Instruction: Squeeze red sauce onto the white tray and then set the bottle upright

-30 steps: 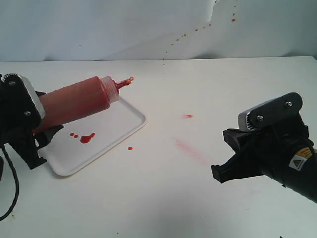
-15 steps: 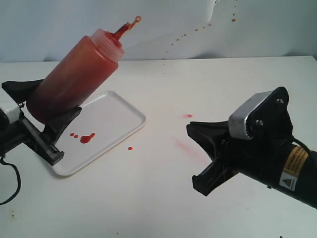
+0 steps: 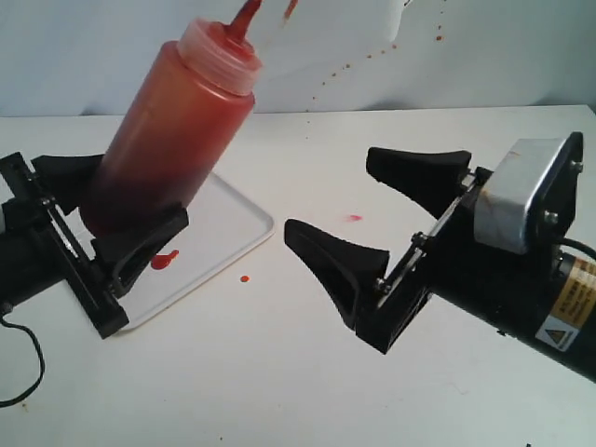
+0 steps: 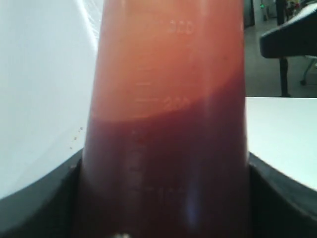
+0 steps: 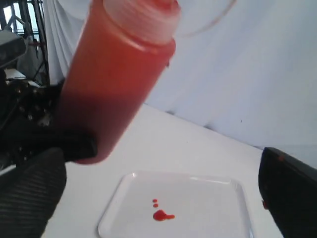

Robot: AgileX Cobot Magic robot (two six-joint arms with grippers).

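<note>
The left jaws clench the bottle (image 3: 172,140) low on its body. It leans with its nozzle up, over the left end of the white tray (image 3: 244,219), where a blob of red sauce (image 3: 165,259) lies. The right jaws gape wide and empty, facing it. Let go at this lean, the bottle would likely topple onto the surface (image 3: 279,372). A tighter clench could spurt sauce.

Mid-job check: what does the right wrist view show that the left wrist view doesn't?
Only the right wrist view shows the white tray with the red sauce drops on it, plus the cap of the bottle. Only the left wrist view shows the printed level marks and where the darker sauce ends inside. Both show the bottle clamped in the left pincer.
</note>
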